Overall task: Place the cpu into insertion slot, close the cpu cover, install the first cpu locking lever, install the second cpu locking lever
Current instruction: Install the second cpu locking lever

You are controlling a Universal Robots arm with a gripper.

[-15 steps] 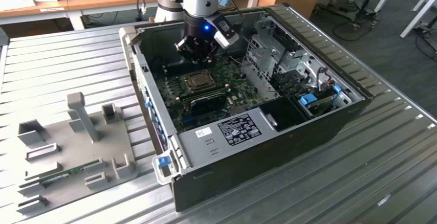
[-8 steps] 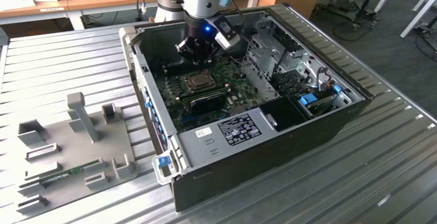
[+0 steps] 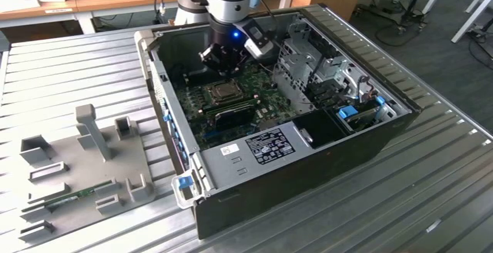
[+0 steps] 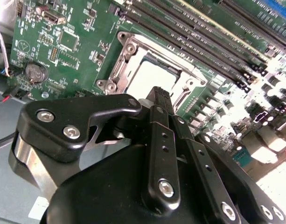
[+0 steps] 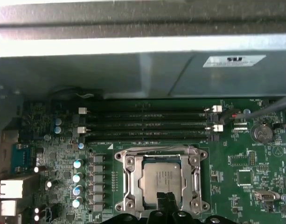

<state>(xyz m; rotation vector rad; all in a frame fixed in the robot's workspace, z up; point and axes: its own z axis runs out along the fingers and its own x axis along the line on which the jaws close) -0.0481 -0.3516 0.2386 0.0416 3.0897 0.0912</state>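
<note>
Closest to the lens in the second wrist view, the gripper fills the foreground as a black linkage body with silver bolts, its fingers drawn together into one narrow black bar with no gap showing between them and nothing pinched there. Just past the tips lies the cpu, its pale metal top flat in the socket, with the cpu cover down around it as a silvery frame whose window leaves the chip's top bare. The fingertips hover over the near edge of that frame; whether they touch it cannot be told.

Seen in the first wrist view, the gripper pokes up as a dark tip at the near edge of the cpu cover, and the cpu sits just beyond it, square in the frame's opening. Past the socket run the memory slots in parallel dark rows, and a round coin battery lies off to one side on the green motherboard.

Farther back, the exterior view shows the arm reaching down into the open computer case, with the gripper hanging just above the cpu cover. Beyond the case on the exterior view's left, a grey fixture tray rests on the ribbed metal table.
</note>
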